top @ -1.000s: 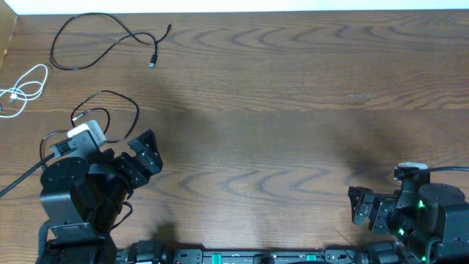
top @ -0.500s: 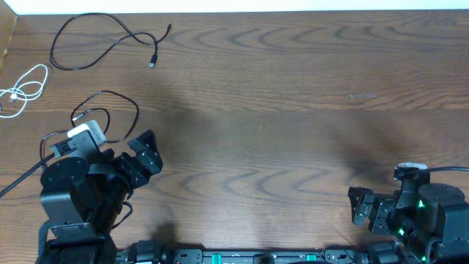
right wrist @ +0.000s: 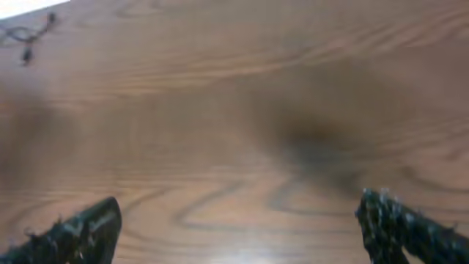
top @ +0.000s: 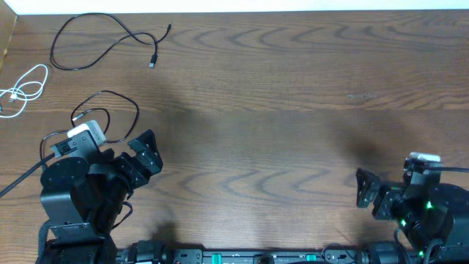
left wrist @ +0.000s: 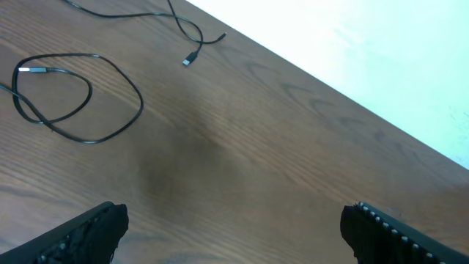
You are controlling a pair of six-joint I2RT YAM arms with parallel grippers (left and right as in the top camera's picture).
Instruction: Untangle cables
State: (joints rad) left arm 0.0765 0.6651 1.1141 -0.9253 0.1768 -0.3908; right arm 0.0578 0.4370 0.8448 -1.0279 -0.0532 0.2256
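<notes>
Tabletop [top: 278, 110], left gripper [left wrist: 233, 224] spread, right gripper [right wrist: 238, 220] spread

A dark brown, wood-grain surface [top: 278, 110] fills the scene, with soft shadows across its middle and right. Beyond its far edge runs a plain, bright white strip [top: 220, 6].

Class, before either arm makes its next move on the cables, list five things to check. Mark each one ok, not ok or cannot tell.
1. Is the left hand open and holding nothing? Ok.
2. Is the right hand open and holding nothing? Ok.
3. Does the long black cable lie apart from the other two? Ok.
4. Does the white cable lie apart from both black ones? Ok.
5. Is the looped black cable clear of the left arm? Cannot tell; part of it runs out of sight beside the arm.
</notes>
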